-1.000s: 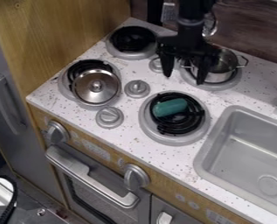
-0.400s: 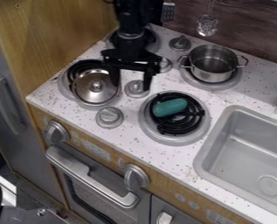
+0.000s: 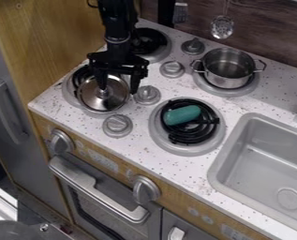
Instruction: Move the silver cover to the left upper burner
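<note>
One black two-finger pincer [image 3: 118, 89] hung open, its two fingers spread apart and nothing clenched between them. Right below it lay the one round silver metal cover [image 3: 116, 99] with a small knob on top, off-centre on the lower left burner [image 3: 69, 91]. One finger came down at the cover's knob, the other by its right rim; whether either touched it, I could not tell.

There were four burners in all, with black coils. The upper left one [image 3: 158, 50] was behind the pincer, up and to the right. The other two lay to its right: the farther back held one shiny steel pot [image 3: 229, 70] with two side handles; the nearer held one teal rounded block [image 3: 182, 115].

Four grey round knobs stood on the speckled white counter [image 3: 175, 171], right of the pincer or in front of it. One grey sink [image 3: 269, 164] lay farther right.
</note>
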Controlling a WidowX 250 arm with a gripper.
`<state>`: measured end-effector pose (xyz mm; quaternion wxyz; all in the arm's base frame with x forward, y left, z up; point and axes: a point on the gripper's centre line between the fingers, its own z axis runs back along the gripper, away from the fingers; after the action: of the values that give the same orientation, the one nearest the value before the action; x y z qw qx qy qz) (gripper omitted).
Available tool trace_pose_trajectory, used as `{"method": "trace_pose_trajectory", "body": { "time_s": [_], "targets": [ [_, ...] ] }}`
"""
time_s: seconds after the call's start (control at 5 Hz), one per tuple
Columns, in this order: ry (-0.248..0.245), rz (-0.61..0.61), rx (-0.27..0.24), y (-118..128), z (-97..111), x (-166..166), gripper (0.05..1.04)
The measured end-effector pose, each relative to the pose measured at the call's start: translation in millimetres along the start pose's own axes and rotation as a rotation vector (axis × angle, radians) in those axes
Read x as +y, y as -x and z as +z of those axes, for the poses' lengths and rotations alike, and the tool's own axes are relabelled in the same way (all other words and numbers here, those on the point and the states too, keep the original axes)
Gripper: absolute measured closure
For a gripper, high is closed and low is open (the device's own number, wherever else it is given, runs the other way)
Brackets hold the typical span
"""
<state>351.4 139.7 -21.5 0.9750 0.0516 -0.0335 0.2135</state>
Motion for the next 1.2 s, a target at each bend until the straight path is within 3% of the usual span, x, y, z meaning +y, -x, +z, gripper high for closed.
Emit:
{"method": "trace_pose_trajectory", "body": {
  "time_s": [0.6, 0.8, 1.2],
  "targets": [
    [-0.024, 0.008, 0.052, -10.0, -24.6, 21.8, 0.125],
    [-0.013, 0.02, 0.056, -4.5, -26.5, 24.1, 0.255],
    [0.012, -0.01, 0.074, -4.9, -23.6, 19.2, 0.77]
  ]
}}
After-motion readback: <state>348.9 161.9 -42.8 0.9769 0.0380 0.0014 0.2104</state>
